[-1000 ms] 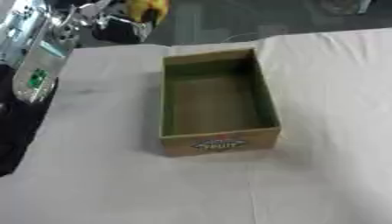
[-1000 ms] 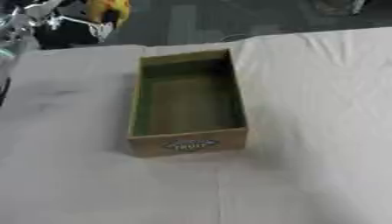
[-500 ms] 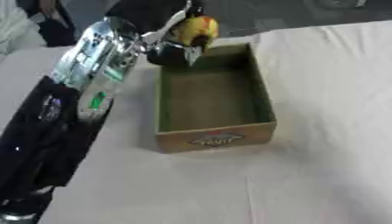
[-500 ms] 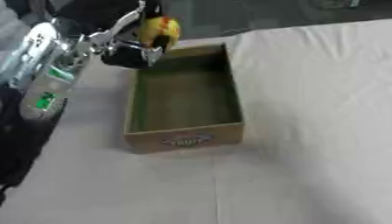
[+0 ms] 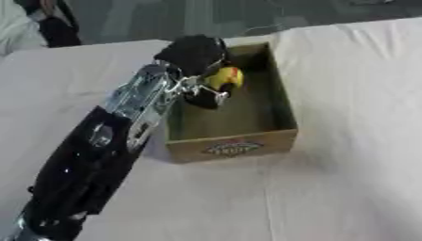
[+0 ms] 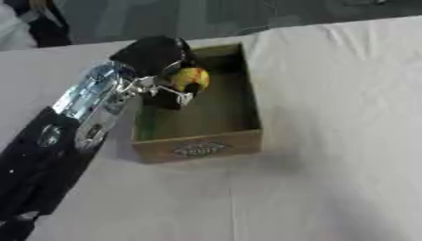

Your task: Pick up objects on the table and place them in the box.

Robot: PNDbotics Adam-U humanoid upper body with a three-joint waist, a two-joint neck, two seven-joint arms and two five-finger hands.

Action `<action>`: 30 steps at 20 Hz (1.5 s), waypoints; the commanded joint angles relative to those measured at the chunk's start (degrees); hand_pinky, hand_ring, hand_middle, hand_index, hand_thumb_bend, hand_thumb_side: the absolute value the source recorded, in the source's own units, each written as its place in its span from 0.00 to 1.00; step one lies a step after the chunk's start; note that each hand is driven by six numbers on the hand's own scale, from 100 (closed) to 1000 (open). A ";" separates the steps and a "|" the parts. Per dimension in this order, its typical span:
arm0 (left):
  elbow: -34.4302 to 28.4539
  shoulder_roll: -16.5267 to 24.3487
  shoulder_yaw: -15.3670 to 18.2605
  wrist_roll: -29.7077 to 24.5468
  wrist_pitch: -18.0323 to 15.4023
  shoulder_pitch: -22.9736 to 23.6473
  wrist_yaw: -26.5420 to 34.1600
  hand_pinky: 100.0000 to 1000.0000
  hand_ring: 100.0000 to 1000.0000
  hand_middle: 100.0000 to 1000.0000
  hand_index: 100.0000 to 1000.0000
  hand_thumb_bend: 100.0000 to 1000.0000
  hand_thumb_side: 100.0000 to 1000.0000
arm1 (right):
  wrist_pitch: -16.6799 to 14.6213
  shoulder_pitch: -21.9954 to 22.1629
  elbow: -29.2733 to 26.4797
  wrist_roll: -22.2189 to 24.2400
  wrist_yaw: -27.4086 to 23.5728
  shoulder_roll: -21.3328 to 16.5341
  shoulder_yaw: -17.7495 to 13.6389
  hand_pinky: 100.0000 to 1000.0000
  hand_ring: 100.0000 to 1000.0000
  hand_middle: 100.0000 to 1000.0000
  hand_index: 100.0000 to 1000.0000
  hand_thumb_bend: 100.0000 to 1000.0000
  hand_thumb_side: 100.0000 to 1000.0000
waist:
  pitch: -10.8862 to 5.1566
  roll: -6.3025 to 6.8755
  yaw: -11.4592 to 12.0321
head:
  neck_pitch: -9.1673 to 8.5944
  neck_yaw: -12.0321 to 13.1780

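1 left hand (image 5: 196,70) grips a yellow object (image 5: 223,78) above the box (image 5: 247,147); we advise lowering before release.

White-clothed table (image 5: 346,155) (creased) — beyond its far edge, grey floor (image 5: 148,19).

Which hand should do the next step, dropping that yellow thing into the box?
The left. The left hand already holds the yellow object, fingers curled round it, right over the open box. The right hand shows in neither view, so it would need a handover first.
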 commanded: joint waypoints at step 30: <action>-6.97 1.66 4.27 6.68 4.04 -0.41 -3.46 0.61 0.79 0.75 0.92 0.00 0.42 | -0.02 -0.39 -0.99 -0.90 0.19 -0.87 -0.30 0.73 0.73 0.71 0.83 0.00 0.86 | -0.67 -0.84 0.11 | -0.93 -0.80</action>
